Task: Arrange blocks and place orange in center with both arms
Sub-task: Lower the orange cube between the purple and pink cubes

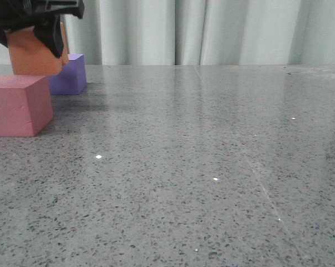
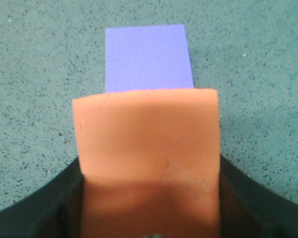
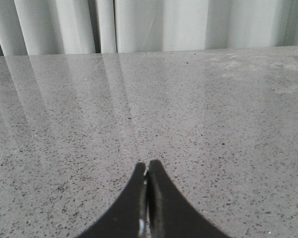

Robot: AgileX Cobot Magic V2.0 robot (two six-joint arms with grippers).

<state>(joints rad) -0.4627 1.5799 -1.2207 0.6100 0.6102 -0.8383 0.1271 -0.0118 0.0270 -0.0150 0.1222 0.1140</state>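
My left gripper is shut on the orange cube and holds it above the table at the far left. In the left wrist view the orange cube fills the gap between the black fingers. The purple cube stands on the table just behind it, and shows beyond the orange one in the left wrist view. The pink-red cube stands in front, near the left edge. My right gripper is shut and empty over bare table; it is out of the front view.
The grey speckled tabletop stretches from the cubes to the right. A pale curtain hangs behind the table's far edge.
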